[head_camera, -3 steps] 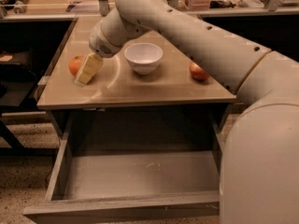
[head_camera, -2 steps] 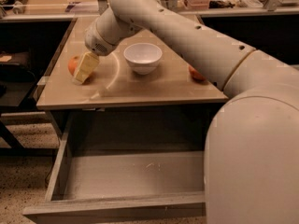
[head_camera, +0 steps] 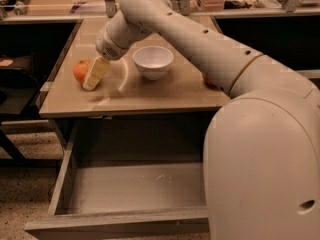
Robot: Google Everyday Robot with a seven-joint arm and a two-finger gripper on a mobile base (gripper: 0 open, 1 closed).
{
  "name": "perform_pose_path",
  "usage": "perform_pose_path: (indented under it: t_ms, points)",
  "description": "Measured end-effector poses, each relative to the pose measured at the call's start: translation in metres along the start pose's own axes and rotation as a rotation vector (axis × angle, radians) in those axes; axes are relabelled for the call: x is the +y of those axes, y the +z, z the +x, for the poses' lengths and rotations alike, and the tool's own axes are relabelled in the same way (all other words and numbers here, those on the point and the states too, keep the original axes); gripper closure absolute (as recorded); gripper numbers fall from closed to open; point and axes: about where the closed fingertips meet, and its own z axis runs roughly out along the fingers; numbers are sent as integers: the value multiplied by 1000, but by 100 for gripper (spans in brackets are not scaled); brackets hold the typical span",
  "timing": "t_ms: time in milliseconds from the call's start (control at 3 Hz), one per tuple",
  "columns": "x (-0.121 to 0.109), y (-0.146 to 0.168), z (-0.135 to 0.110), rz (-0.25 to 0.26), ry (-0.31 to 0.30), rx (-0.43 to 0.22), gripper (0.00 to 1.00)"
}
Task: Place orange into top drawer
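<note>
Orange (head_camera: 80, 70) sits on the tabletop (head_camera: 150, 91) near its left edge, well back from the front lip. Round all over, so it shows me no long axis and no facing; skin is plain bright orange, and no stem end shows from here. My claw (head_camera: 91, 80) is down at the fruit's right side, cream-coloured, slanting down and to the left, with its lower end at the table surface and overlapping the orange's right flank. Whether the claw is spread, pressed together or pinching the fruit, I cannot tell. My arm (head_camera: 200, 39) reaches in from the right and crosses above a white bowl (head_camera: 153, 61), which stands upright near the table's middle, apart from the orange. A reddish fruit (head_camera: 208, 80) peeks out behind my arm at the right side of the table, mostly hidden. Tabletop is smooth, tan and slightly glossy, with a soft sheen near the bowl. Below it the top drawer (head_camera: 125, 219) is pulled well out toward the camera: grey front panel, grey sides, scuffed grey floor with a pale fleck near the middle. Orange is not in it. Ground (head_camera: 20, 199) is speckled. A long counter (head_camera: 50, 6) runs across the back with dark clutter, too dim to identify.
</note>
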Motion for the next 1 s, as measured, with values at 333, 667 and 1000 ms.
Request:
perform_pose_path:
  t_ms: [333,667,1000]
  points:
    - [2,5,4,-18,18,-8,0]
    - [2,5,4,-18,18,-8,19]
    - [2,5,4,-18,18,-8,42]
